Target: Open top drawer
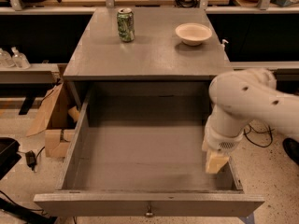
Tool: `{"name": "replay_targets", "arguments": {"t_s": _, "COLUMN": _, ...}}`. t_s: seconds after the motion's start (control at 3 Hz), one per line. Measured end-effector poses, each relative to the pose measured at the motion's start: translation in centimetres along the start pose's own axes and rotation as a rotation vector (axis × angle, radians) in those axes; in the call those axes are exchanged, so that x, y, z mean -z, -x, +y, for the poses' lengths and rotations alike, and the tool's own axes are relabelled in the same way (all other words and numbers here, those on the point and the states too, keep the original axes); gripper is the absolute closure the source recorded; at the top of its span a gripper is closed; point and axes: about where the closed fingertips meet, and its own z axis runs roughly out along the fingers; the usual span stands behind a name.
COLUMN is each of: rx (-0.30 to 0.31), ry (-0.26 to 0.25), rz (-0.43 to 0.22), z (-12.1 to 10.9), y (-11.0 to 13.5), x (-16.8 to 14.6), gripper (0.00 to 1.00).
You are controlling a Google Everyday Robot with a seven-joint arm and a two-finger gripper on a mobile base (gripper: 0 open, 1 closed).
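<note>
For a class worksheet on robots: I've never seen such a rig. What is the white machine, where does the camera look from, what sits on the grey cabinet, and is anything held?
The white shape on the right is the robot's one arm. Its gripper, the tan tip, hangs inside the top drawer near its right wall, with no object seen in it. One camera looks down at the cabinet from the front; its mounting is not known. The drawer is pulled far out and bare inside, with a small knob on its front. On the cabinet top stand a green can and a pale bowl, apart.
</note>
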Motion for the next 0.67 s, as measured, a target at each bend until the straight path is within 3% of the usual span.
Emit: {"name": "replay_targets", "arguments": {"t_s": 0.67, "rx": 0.078, "ry": -0.177, "rz": -0.021, "z": -7.0, "y": -3.2, "x": 13.0, "gripper": 0.94}}
